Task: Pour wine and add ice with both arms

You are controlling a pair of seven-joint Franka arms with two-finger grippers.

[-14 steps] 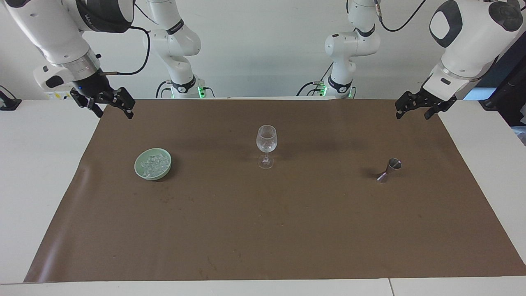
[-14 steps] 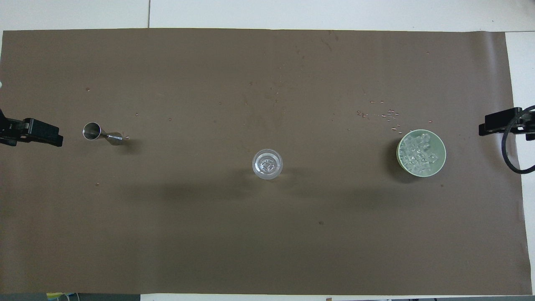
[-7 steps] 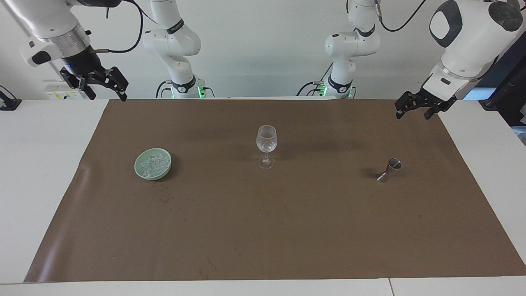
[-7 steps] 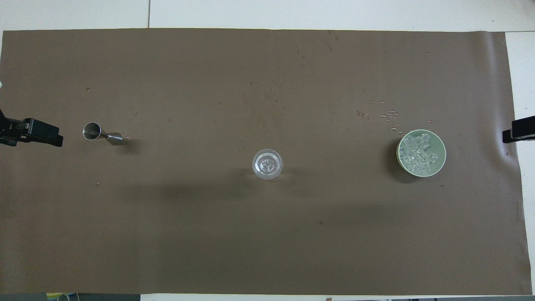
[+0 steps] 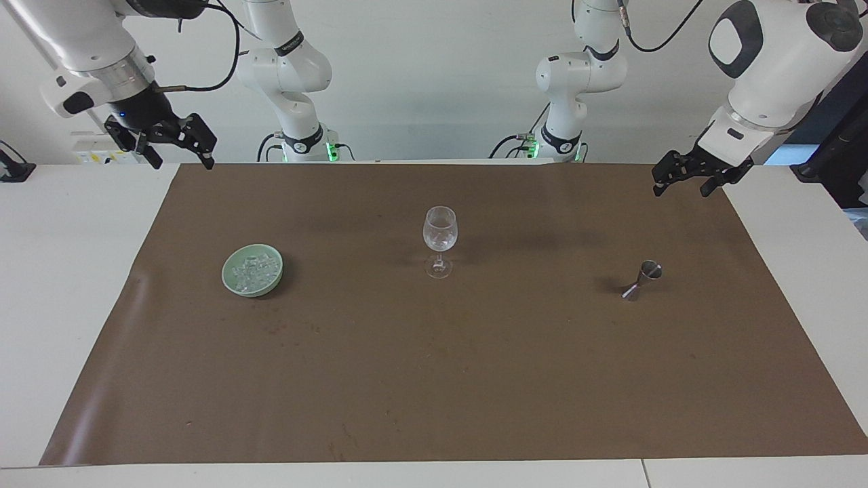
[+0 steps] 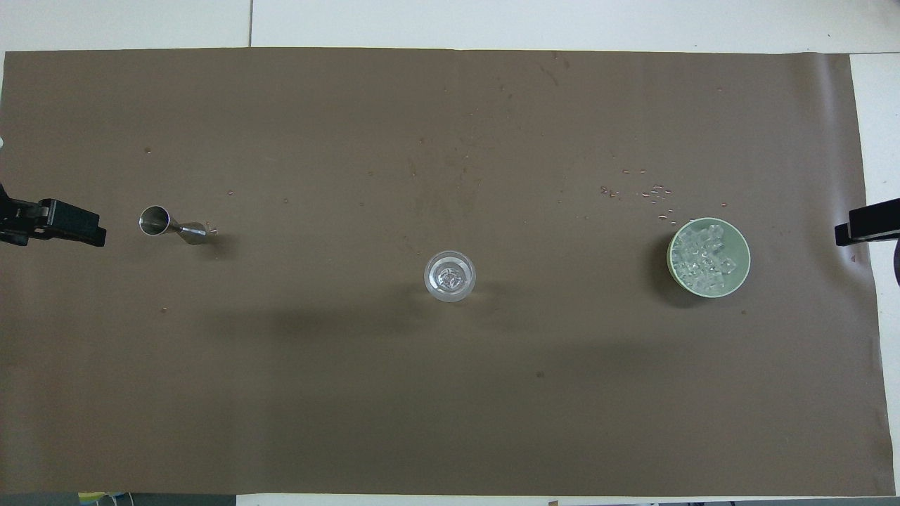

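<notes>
A clear stemmed wine glass (image 5: 440, 234) (image 6: 450, 275) stands upright mid-mat. The ice (image 5: 253, 270) (image 6: 705, 261) is heaped in a pale green bowl (image 5: 227, 278) (image 6: 747, 261) toward the right arm's end. A steel jigger (image 5: 644, 278) (image 6: 169, 223) stands toward the left arm's end. No wine shows in either view. My right gripper (image 5: 182, 160) (image 6: 868, 225) hangs open and empty over the mat's edge at its own end. My left gripper (image 5: 681, 190) (image 6: 67, 225) waits open and empty over the mat's edge beside the jigger.
A brown mat (image 5: 434, 379) (image 6: 450, 407) covers most of the white table (image 5: 68, 285). Small droplets (image 6: 647, 191) dot the mat just farther from the robots than the bowl. Both arm bases (image 5: 302, 142) (image 5: 559, 139) stand at the robots' edge.
My right gripper has risen and drawn back toward its own end of the table, away from the bowl. The left arm and the objects have not moved.
</notes>
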